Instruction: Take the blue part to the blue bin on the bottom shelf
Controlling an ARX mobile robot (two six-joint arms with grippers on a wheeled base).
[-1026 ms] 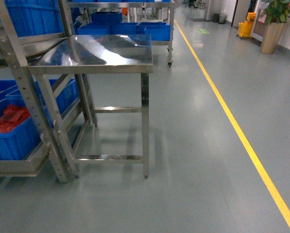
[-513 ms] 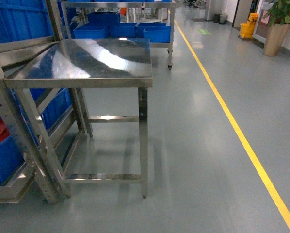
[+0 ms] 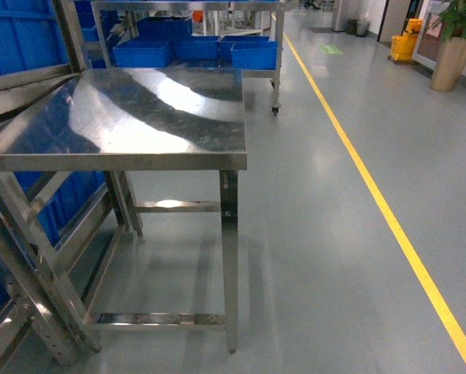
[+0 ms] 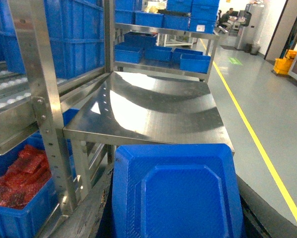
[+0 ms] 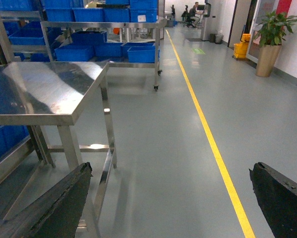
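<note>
We can find the blue part in the left wrist view. The bottom shelf shows in the left wrist view, at the left edge and cut off; a blue bin on it holds red pieces. In that same view the blue part fills the lower frame, and the left tool is closed on the part. In the right wrist view the right tool has its two dark fingers spread wide apart at the bottom corners, holding nothing, above the grey floor. The steel table stands bare against the rack on its left edge.
</note>
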